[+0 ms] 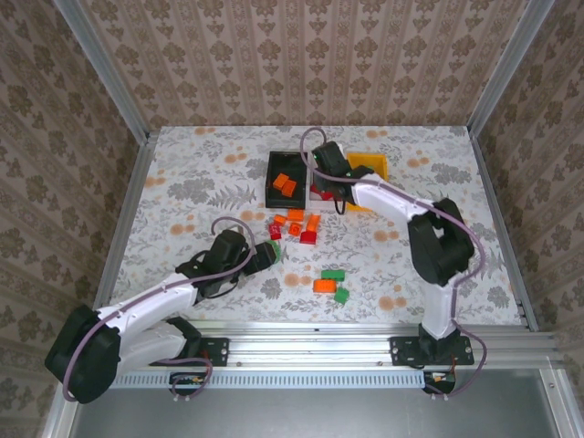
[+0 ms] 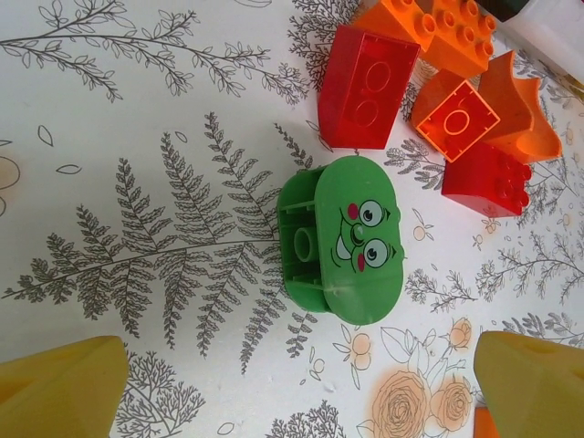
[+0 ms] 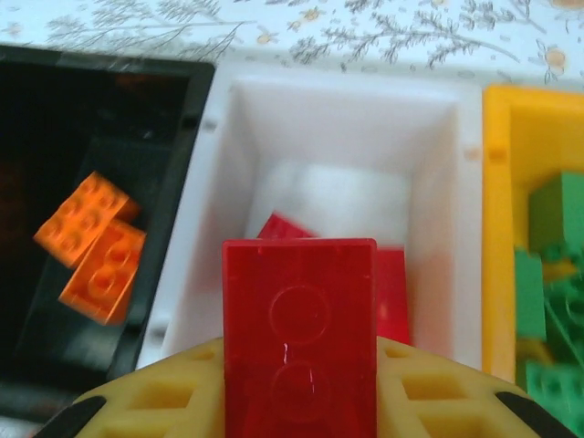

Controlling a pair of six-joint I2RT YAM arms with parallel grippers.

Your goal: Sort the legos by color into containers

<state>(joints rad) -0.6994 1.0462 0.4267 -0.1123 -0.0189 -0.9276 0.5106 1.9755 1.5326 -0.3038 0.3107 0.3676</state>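
Right hand [image 3: 299,394] clamped on red brick [image 3: 299,310] over white bin [image 3: 347,119], left hand [image 2: 292,392] apart, green brick [image 2: 342,239] just ahead

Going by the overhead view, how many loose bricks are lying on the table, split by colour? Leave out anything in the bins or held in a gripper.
Orange bricks: 5
Red bricks: 2
Green bricks: 3
Total: 10
The orange ones in the middle group lie close together, so that count is a best reading.
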